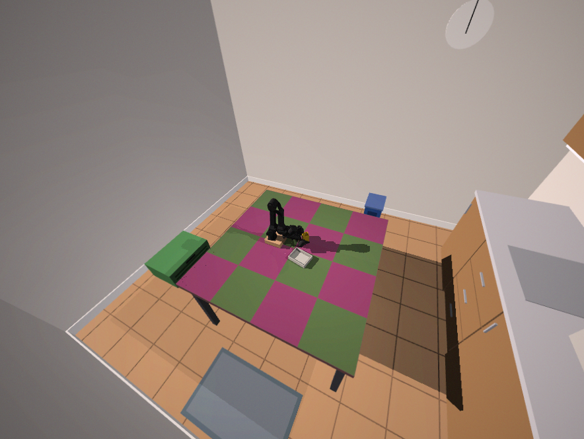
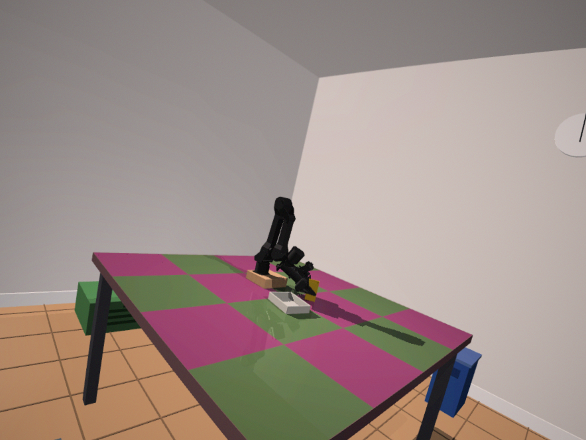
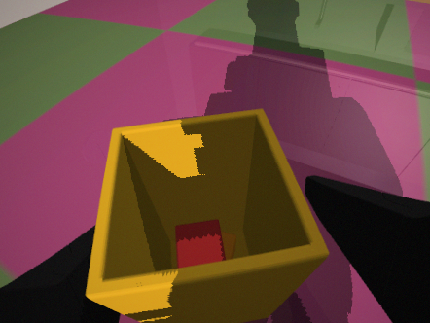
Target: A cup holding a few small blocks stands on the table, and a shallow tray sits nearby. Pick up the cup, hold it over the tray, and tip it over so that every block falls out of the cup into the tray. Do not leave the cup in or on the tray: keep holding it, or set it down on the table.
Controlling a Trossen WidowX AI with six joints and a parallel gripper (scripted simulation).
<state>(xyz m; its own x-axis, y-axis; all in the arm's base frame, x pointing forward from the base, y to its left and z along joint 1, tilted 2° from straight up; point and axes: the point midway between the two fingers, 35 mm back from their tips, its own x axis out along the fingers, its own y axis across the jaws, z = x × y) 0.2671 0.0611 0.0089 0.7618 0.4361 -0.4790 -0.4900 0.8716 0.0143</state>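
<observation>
1. At the left, 1 black arm [image 1: 275, 221] [image 2: 283, 232] is carried on 1 wooden base [image 1: 271, 242] [image 2: 266, 282].
2. Next, 1 pale tray [image 1: 306, 264] [image 2: 297, 310] is seen on the checkered table [image 1: 330, 326] [image 2: 265, 378]; no block can be made out in it.
3. Just beside the tray, the gripper [image 1: 304, 241] [image 2: 309, 289] [image 3: 222, 198] is lowered with its 2 jaws spread wide, 1 at each side of the cup. Nothing is pinched; whether the left jaw touches cannot be told.
4. Between them, 1 yellow cup [image 1: 306, 238] [image 2: 311, 297] [image 3: 204, 292] is stood upright on the table. It is judged light, stiff and perhaps slippery; it is best gripped squarely by 2 opposite outer walls, below the rim.
5. Inside, from left to right, 1 red block [image 3: 199, 250] and 1 orange block [image 3: 230, 244] are seen; more may be hidden. Lifting and tipping are not yet done.
</observation>
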